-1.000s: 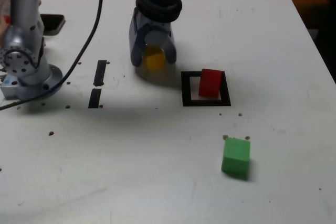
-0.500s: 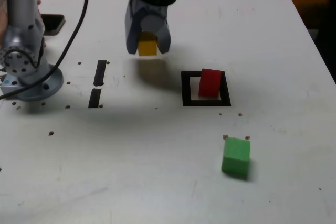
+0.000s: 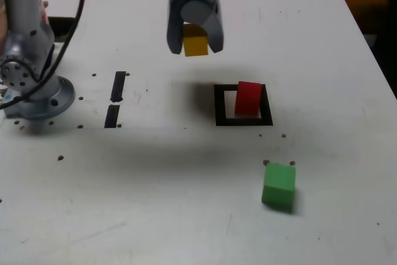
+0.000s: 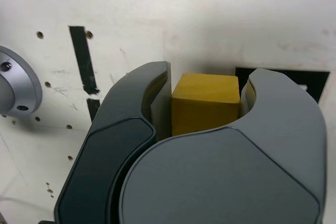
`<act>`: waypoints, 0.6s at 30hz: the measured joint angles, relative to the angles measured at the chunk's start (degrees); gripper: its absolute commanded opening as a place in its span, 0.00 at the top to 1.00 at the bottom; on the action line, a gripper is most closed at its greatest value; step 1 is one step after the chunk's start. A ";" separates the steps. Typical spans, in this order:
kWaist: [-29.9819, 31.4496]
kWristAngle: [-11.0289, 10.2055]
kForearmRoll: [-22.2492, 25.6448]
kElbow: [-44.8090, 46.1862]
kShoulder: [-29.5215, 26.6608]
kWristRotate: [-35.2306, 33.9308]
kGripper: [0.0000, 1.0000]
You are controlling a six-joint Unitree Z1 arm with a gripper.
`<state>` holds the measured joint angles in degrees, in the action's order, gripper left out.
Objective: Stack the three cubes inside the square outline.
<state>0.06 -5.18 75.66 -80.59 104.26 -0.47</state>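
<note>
Compared with one second ago, the tool (image 3: 195, 46) has risen from the counter (image 3: 186, 215) and has moved toward the exterior view's right. Then it stood low around the yellow cube (image 3: 196, 44) with its jaws apart; now the jaws are closed on that cube and carry it in the air, above a bare part of the counter between the far edge and the square outline (image 3: 243, 120). The shadow under the cube has moved with it and now lies just beside the outline, on the exterior view's left of it. The arm's base (image 3: 34, 94) is in the same place near the counter's left edge, but the cable (image 3: 68, 41) hangs differently across it.

The other things did not move. The two short black strips (image 3: 115, 98) lie on the counter between the base and the outline. The red cube (image 3: 248, 98) stands inside the outline, toward its right side as the exterior view shows it. The green cube (image 3: 278, 184) sits alone, well apart from the outline, nearer to the counter's near edge.

In the wrist view the yellow cube (image 4: 205, 103) is pressed between the two grey fingers (image 4: 283, 114) of the tool (image 4: 206, 109), touching both.

No brand, label or writing can be read on the cubes, the tool or the counter.
</note>
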 measured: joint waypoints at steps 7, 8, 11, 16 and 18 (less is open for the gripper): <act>4.26 3.42 0.58 -7.38 4.54 0.29 0.74; 4.56 3.96 0.34 -8.29 5.30 0.56 0.74; 5.49 4.90 -0.30 -10.33 7.01 1.25 0.74; 6.20 5.40 -0.24 -12.84 8.34 1.71 0.74; 6.36 5.43 -0.32 -12.99 9.21 1.73 0.74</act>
<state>6.43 0.25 75.33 -93.58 113.48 1.26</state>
